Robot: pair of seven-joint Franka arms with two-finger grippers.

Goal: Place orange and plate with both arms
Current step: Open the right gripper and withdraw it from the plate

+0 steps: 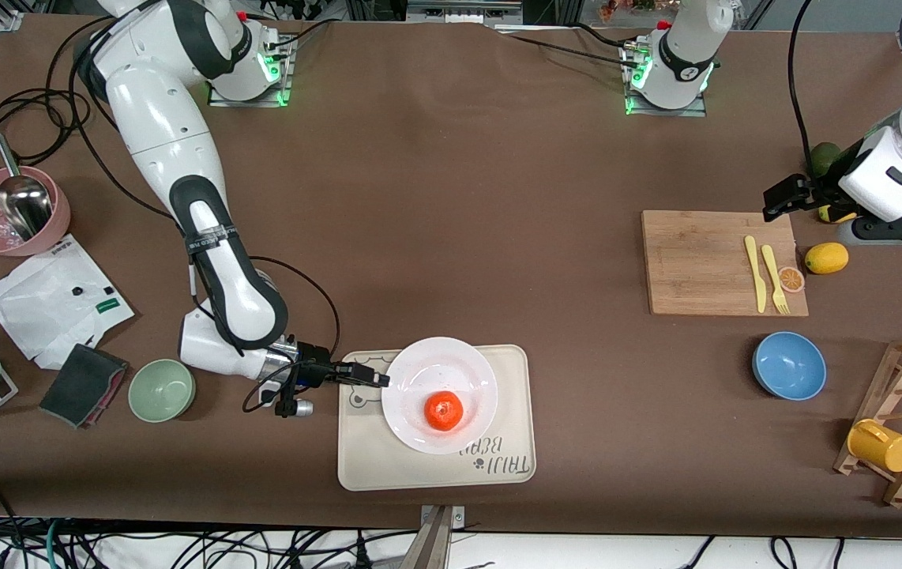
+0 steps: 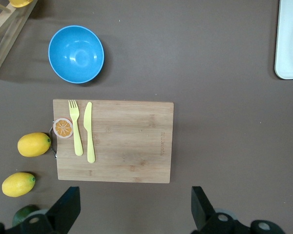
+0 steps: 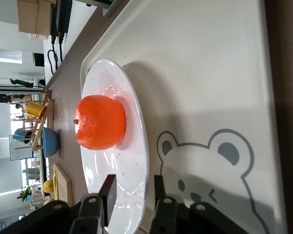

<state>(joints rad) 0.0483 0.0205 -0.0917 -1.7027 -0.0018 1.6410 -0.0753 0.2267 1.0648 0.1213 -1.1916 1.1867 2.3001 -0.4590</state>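
- A brown cloth covers the table (image 1: 451,197), with loose cables trailing along the edge nearest the front camera and around the right arm's base.
- The cream bear-printed tray (image 1: 514,411) sits near that front edge. The plate (image 1: 451,371) rests on it, and the orange (image 1: 444,411) sits in the plate.
- The right gripper (image 1: 376,379) is down at the plate's rim on the side toward the right arm's end of the table. Its fingers stand part open around the rim.
- The left gripper (image 1: 783,197) hangs above the edge of the wooden cutting board (image 1: 715,265) that lies farther from the front camera. Its fingers are spread wide, holding nothing, and the arm waits.
- Only the right wrist view shows the rim between the parted fingers (image 3: 107,192), plus bright windows and shelving in the room.
- Only the left wrist view shows the whole of a second lemon (image 2: 18,184) below its gripper (image 2: 134,209). It also shows the yellow fork (image 2: 76,127) and knife (image 2: 89,131) side by side on the board, an orange slice (image 2: 63,127) at its edge and the blue bowl (image 2: 76,53) close by.
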